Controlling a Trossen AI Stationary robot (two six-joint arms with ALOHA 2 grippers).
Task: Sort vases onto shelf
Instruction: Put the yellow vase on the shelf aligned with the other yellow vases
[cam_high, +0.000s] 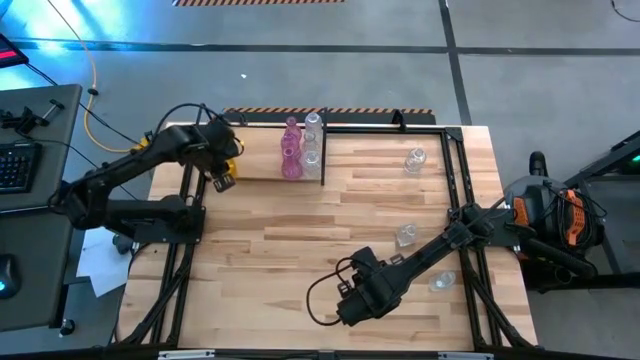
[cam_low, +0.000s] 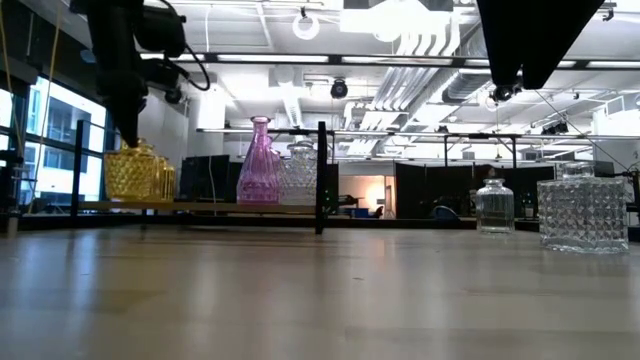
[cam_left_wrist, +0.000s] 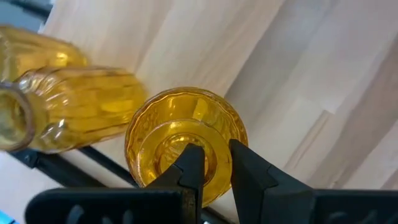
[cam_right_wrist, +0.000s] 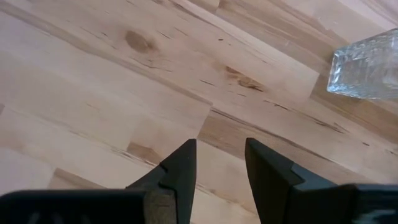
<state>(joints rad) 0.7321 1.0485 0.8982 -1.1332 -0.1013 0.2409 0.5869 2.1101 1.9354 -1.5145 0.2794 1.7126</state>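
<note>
High view: left claw (cam_high: 224, 178) over the shelf (cam_high: 262, 180) at its left end, on an amber vase (cam_high: 229, 170); pink vase (cam_high: 291, 150) and clear vases (cam_high: 313, 140) standing just beside the divider; right claw (cam_high: 352, 305) well above bare tabletop (cam_high: 270, 260) near the front edge, three more clear vases (cam_high: 406, 235) scattered on the right side. Low view: amber vases (cam_low: 138, 172) on the shelf board under the left arm, pink vase (cam_low: 259, 162) touching a clear one at the divider (cam_low: 321, 178). Left wrist view: left claw (cam_left_wrist: 211, 163) pinched narrow on the rim of the amber vase (cam_left_wrist: 185, 140), two more amber vases (cam_left_wrist: 81, 109) just beside it. Right wrist view: right claw (cam_right_wrist: 221, 163) partly open, holding nothing, clear vase (cam_right_wrist: 367, 65) well apart.
</note>
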